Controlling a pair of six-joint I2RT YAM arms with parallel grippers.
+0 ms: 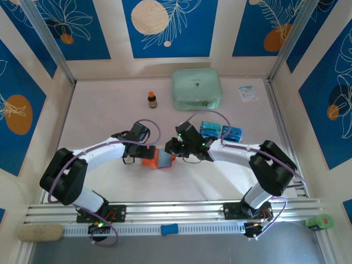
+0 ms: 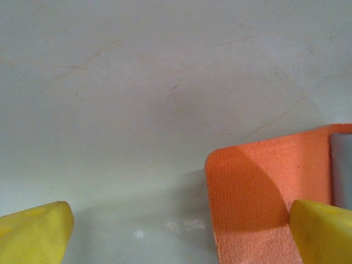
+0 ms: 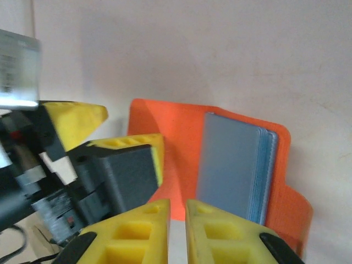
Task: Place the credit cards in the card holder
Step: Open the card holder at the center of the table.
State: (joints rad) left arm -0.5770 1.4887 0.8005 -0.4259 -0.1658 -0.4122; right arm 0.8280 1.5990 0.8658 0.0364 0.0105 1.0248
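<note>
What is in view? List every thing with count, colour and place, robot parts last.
card holder: one, orange-red, open, mid-table between the pincers
clear plastic card sleeves: count unclear, blue-grey, inside the holder
loose credit cards: two, teal, table beside the right arm
zip case: one, mint green, far middle
bottle: one, brown, orange cap, left of the case
paper slip: one, white with blue print, right of the case
green object: one, near right corner
beige object: one, near left corner
table: one, white, under everything
left pincer: one, yellow fingers, open, at the holder
right pincer: one, yellow fingers, slightly open, facing the holder
</note>
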